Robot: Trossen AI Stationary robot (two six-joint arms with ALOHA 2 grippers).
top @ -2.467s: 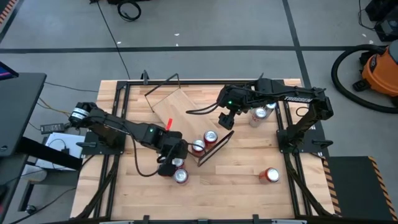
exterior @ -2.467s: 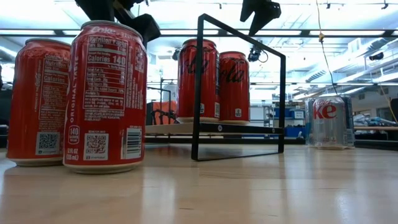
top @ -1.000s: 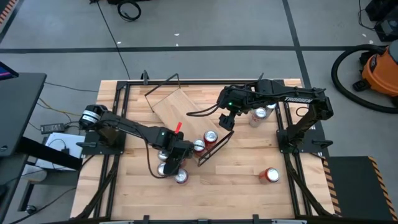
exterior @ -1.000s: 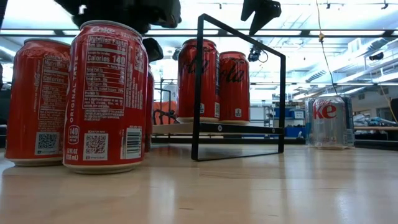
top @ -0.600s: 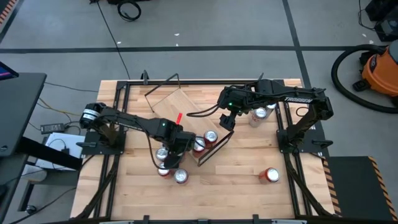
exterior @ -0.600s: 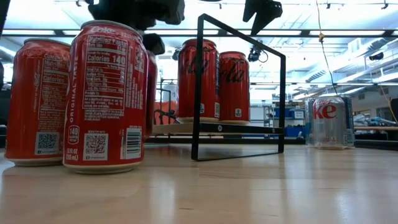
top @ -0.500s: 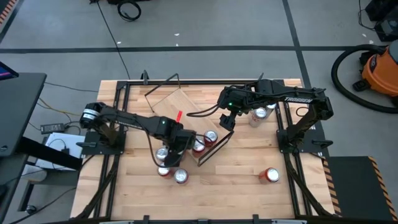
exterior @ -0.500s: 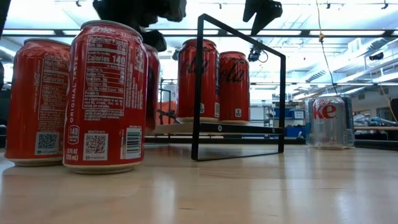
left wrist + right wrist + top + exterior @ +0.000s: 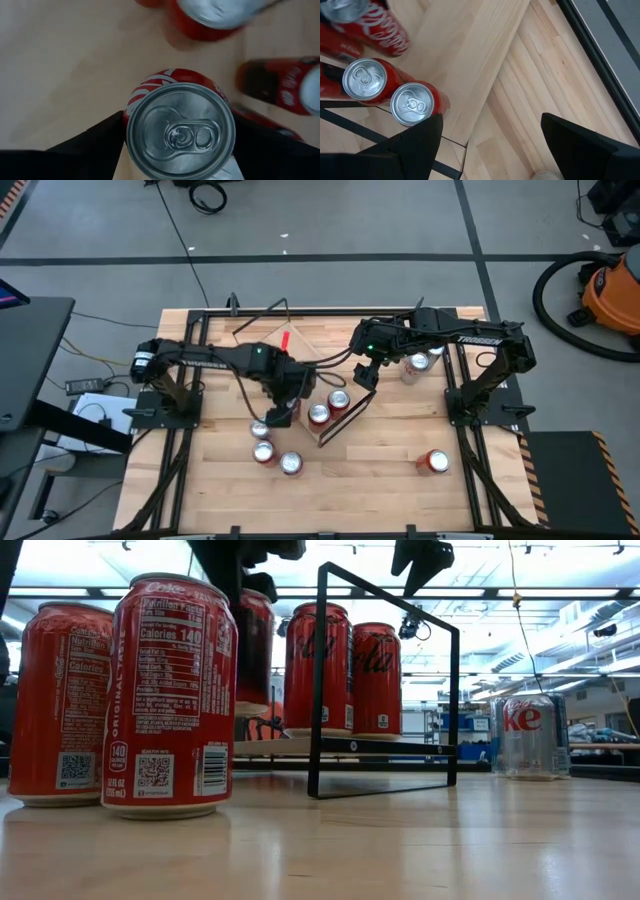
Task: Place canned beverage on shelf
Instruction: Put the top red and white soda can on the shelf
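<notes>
Holding a red aluminium can [image 9: 180,127] between its 2 dark fingers [image 9: 95,137], the left gripper [image 9: 281,406] keeps it lifted off the table, just beside the light-wood plank shelf with black wire ends [image 9: 300,352]. On the plank stand 2 red cans [image 9: 387,95] near the wire frame [image 9: 385,680]. 3 more red cans [image 9: 270,450] stand on the wooden table [image 9: 380,470]. The right gripper [image 9: 365,373] hangs over the shelf's far side with fingers spread wide and nothing between them.
</notes>
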